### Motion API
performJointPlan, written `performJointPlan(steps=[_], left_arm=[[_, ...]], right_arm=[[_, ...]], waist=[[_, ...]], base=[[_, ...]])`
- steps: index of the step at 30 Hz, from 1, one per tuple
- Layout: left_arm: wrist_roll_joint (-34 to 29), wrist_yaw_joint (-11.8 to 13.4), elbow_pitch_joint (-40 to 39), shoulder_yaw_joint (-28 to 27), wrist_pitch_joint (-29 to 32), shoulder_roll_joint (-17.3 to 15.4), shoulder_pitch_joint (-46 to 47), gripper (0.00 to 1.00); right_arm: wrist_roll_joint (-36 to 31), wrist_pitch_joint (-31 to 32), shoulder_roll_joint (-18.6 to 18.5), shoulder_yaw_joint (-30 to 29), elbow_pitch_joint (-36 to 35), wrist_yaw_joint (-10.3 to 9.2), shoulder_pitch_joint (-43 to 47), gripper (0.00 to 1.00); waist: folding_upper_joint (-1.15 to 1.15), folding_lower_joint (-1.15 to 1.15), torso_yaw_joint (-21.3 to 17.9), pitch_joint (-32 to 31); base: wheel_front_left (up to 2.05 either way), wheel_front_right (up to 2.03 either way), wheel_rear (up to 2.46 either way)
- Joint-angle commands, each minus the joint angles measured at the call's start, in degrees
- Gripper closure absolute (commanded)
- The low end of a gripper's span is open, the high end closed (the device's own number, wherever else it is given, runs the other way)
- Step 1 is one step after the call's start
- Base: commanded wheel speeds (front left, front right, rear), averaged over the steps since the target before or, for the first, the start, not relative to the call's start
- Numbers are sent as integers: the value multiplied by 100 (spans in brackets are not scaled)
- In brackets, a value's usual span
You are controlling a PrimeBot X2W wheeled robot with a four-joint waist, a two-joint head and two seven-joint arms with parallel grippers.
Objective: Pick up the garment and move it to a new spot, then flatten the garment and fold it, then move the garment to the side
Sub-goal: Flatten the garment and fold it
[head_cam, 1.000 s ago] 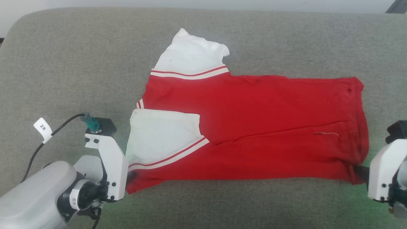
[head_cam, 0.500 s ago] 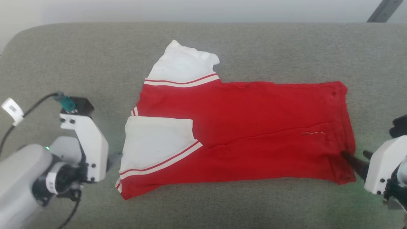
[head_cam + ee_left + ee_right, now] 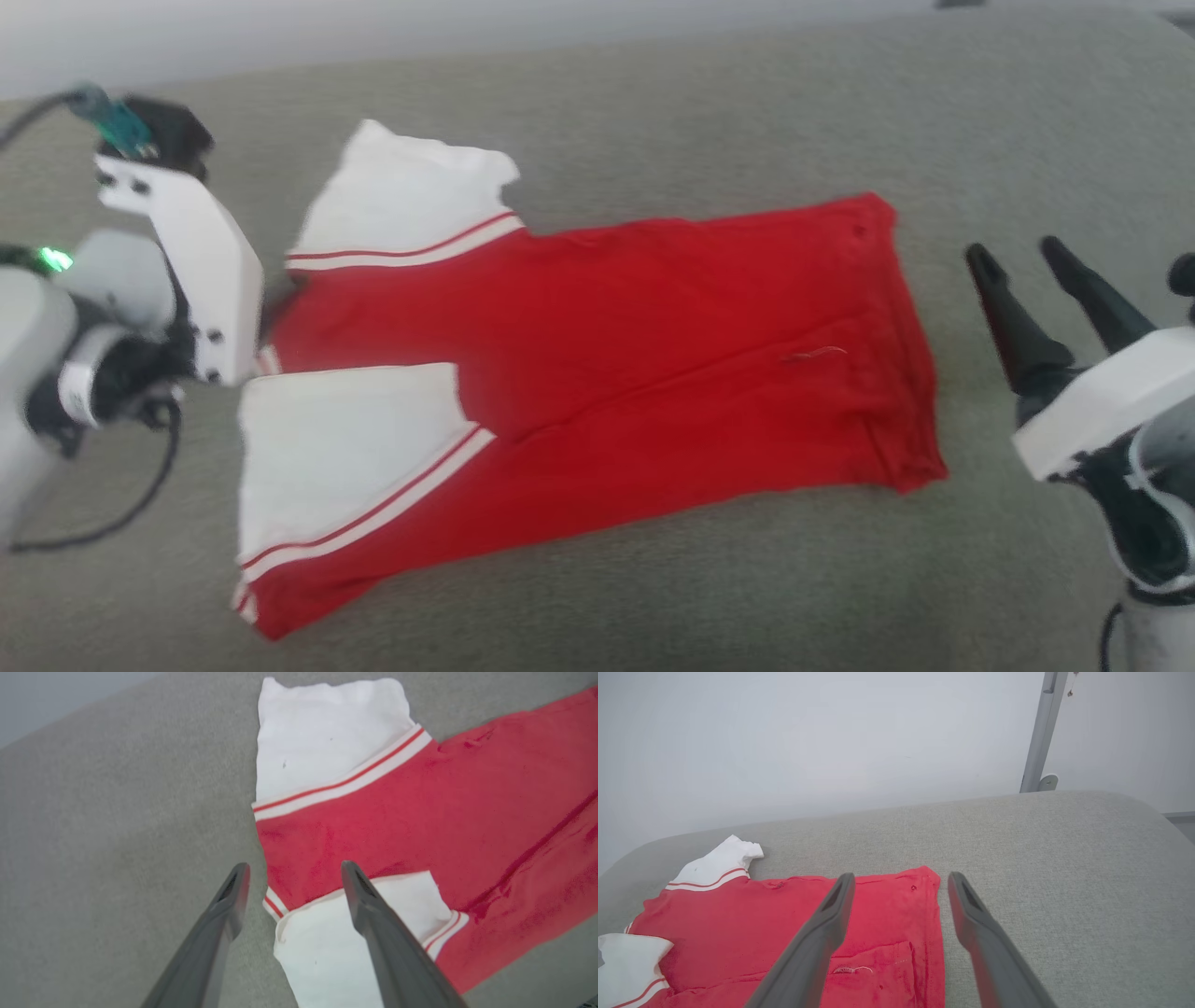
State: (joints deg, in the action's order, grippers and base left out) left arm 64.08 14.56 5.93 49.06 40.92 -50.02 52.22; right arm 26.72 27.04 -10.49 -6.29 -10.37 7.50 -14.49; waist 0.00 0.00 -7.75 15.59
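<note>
On the grey cushion your garment lies across mid-frame, red face up, white sleeves at left. Your right gripper at the right edge and left gripper beside the sleeves both stand spread, empty; the left wrist tag is too blurred to read.

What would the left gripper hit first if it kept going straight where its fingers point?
Probably the garment: the open left gripper points at its red edge. Depth is unclear, so it might land on the gray cushion right beside it.
</note>
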Motion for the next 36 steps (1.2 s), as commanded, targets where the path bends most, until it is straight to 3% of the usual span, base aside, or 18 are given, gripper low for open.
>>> performJointPlan(steps=[1,8,15,27,28,29,36], left_arm=[[-84,-128,173,-32,-25,35,219,0],[-375,-568,1174,-40,21,180,1019,0],[-491,-835,2255,-111,75,357,1685,0],[-713,-986,3825,183,596,832,2372,3],[-710,-1024,3916,225,660,900,2342,95],[-661,-1017,4016,238,754,969,2333,100],[-714,-1197,4279,344,754,1468,2591,100]], right_arm=[[98,-253,50,151,32,-3,-80,0],[195,-1033,-21,613,121,-3,-281,0],[364,-1337,-79,938,345,-3,-486,0],[708,-1367,-332,1502,697,-3,-964,0],[735,-1327,-366,1546,753,-3,-1022,0],[763,-1285,-384,1581,806,-3,-1094,0],[904,-965,-619,1698,1264,-3,-1793,0]], waist=[[0,0,-382,247],[0,0,-919,675],[0,0,-1251,1057],[0,0,-1421,1639],[0,0,-1407,1671],[0,0,-1386,1701],[0,0,-1038,1890]], base=[[0,0,0],[0,0,0],[0,0,0],[0,0,0],[0,0,0],[0,0,0],[0,0,0]])
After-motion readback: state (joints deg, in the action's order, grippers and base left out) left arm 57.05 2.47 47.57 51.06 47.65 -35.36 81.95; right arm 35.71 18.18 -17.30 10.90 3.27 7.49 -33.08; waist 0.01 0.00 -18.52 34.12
